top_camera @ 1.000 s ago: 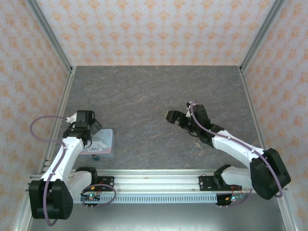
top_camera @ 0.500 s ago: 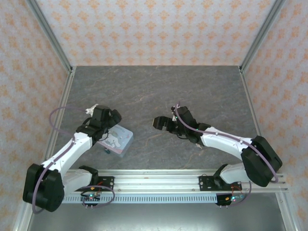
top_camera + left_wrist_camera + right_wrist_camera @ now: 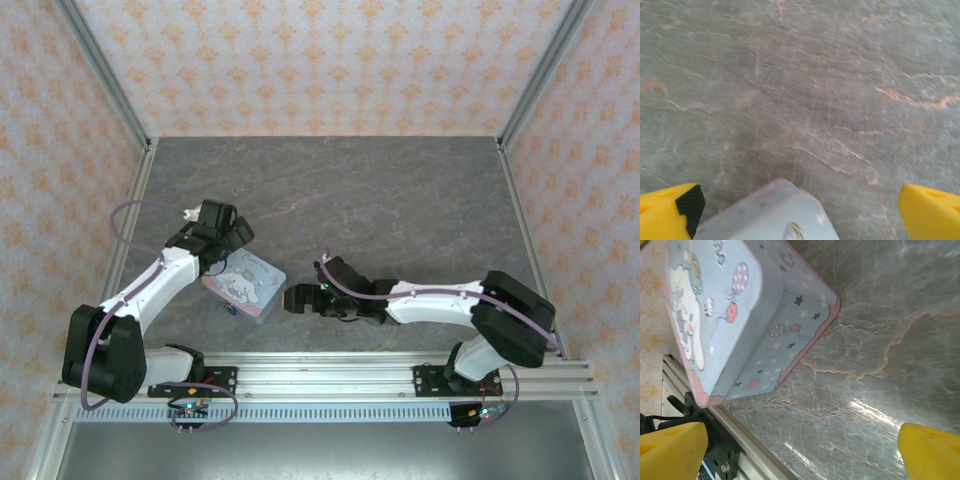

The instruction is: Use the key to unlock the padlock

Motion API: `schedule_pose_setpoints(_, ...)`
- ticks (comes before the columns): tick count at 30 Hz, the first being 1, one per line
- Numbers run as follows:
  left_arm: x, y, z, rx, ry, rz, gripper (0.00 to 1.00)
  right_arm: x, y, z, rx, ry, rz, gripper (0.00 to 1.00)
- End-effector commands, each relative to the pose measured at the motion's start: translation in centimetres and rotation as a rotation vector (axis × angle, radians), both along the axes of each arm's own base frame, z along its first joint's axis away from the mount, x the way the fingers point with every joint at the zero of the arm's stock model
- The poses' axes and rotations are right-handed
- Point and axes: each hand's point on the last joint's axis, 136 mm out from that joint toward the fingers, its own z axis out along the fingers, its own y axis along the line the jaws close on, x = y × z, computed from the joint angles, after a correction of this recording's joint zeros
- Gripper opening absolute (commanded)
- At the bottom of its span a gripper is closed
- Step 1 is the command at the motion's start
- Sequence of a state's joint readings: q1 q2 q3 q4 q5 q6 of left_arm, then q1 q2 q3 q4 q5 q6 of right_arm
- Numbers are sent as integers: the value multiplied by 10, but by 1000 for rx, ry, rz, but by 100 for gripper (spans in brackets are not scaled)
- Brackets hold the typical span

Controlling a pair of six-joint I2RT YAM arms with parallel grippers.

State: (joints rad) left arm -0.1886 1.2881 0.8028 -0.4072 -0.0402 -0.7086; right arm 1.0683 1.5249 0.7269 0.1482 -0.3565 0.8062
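The tiny blue metal padlock (image 3: 229, 311) at the near edge of the pastel cartoon-printed rectangular tin (image 3: 245, 283) looks light, rigid and slippery, best pinched across its flat body, while the left gripper (image 3: 805, 207) and right gripper (image 3: 800, 450) both gape wide, empty.

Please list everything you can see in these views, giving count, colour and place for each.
Tin box: one, pastel blue with cartoon print and pink trim, left of the table's centre.
Padlock: one, blue, tiny, at the tin's near side; detail too small to tell.
Table: one, grey marbled.
Walls: three, pale with an orange pattern, around the table.
Rail: one, silver, along the near edge.
Left gripper: one, yellow fingers, open, at the tin's far side.
Right gripper: one, yellow fingers, open, just right of the tin.
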Motion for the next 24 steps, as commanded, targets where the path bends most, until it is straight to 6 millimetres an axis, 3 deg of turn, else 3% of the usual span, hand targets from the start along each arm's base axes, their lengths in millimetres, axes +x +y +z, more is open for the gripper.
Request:
schedule_pose_setpoints(1,-3,11,-6,12,67,-20,100,10,36,20,107,0,-29,97)
schedule_pose_setpoints(6,-5,11,-15,-26,91,-52,100,17,68,25,193,51,-36,88)
schedule_pose_setpoints(10,-10,-1,-18,-83,75,-104,100,25,76,25,196,52,-64,80)
schedule_pose_setpoints(16,-18,-19,-23,-184,49,-148,100,43,71,14,169,55,-140,66)
schedule_pose_setpoints(24,-17,-52,-20,-297,-3,-179,100,84,53,12,177,61,-252,41)
